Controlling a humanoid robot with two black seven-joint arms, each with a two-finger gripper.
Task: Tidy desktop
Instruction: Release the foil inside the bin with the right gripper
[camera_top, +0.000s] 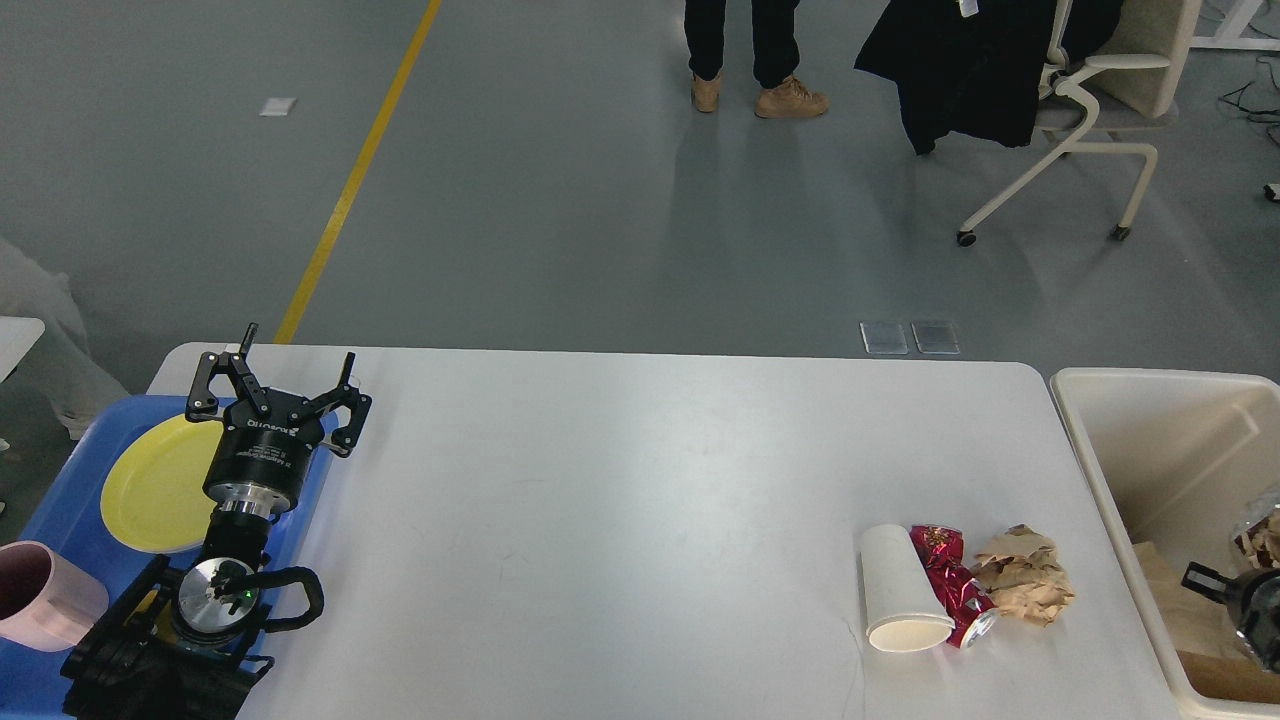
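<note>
Desktop (620, 520): large white top with rounded corners, fills the lower middle of the head view, mostly bare. Near its right front corner lie three items in a row: a white paper cup (902, 590) on its side with its mouth toward the near edge, a crushed red can (953, 587) touching the cup's right flank, and a crumpled wad of brown paper (1023, 574) just beside the can. Left gripper (277, 392) is held over the desktop's left edge, where it meets the blue tray (60, 500); fingers spread wide apart, nothing between them. The tray sits against the desktop's left side and carries a yellow plate (150, 485), partly hidden behind the gripper body, and a pink mug (40, 592) at the near left. Cream bin (1150, 430) stands just off the desktop's right end; cardboard scraps and a bit of foil are visible inside. Right gripper (1250, 600) shows only as a dark part at the frame's right edge, low inside the bin; cannot tell how its fingers stand. Beyond the desktop: grey floor with a yellow line (360, 170), a person's legs (755, 50), and an office chair (1080, 110) draped with a black jacket.
</note>
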